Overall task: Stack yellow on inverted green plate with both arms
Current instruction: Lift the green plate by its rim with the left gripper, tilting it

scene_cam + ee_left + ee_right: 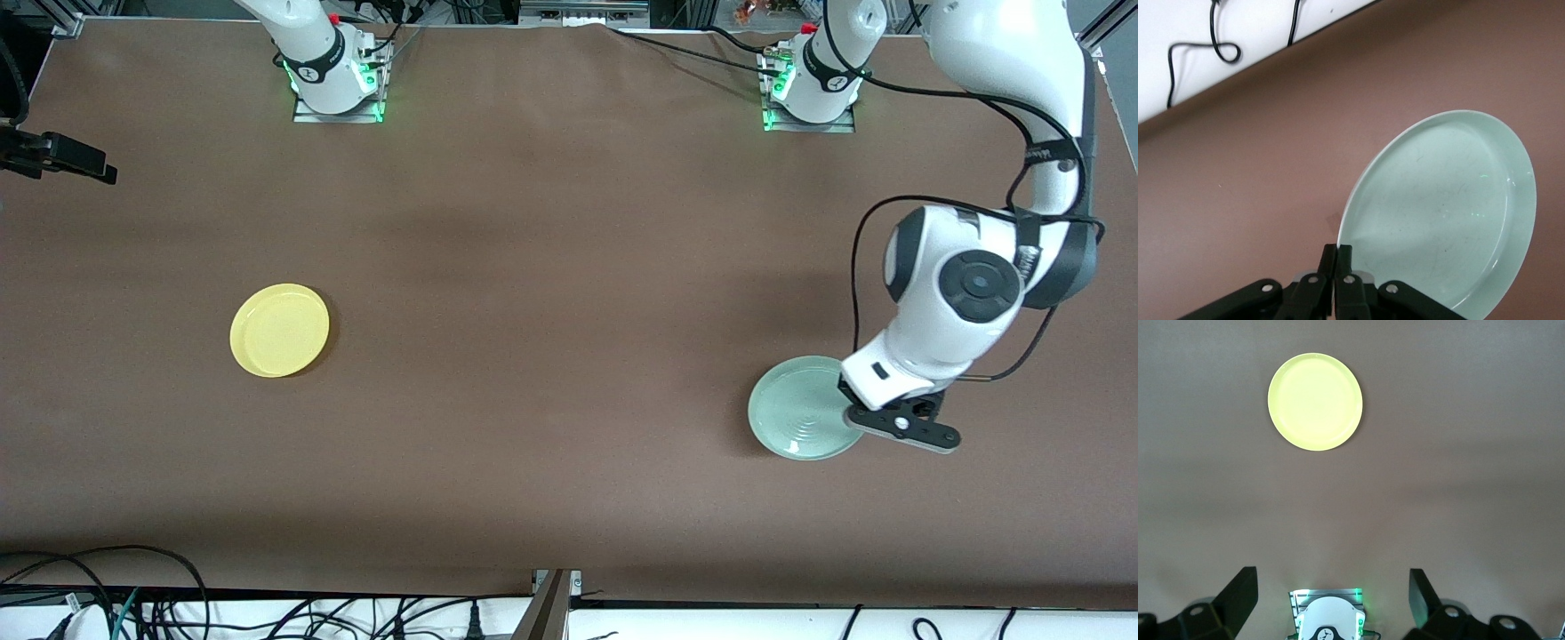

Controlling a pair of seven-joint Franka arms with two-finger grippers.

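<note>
Front cam: high, facing both arm bases across the desk (551, 267). Left wrist cam: close on green plate (1445, 213), also visible in front view. Right wrist cam: high, looking down on yellow plate (1315, 401), shared with front.

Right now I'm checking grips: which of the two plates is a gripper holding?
The pale green plate, pinched at its rim by the left gripper. The yellow plate lies untouched on the table.

From my station the green plate (1451, 213) looks like smooth, glossy plastic, faintly scuffed, with soft highlights near its rim. The yellow plate (279, 330) seems the same smooth plastic, less shiny. Under both, the brown table (551, 267) covering reads matt, cloth-like.
</note>
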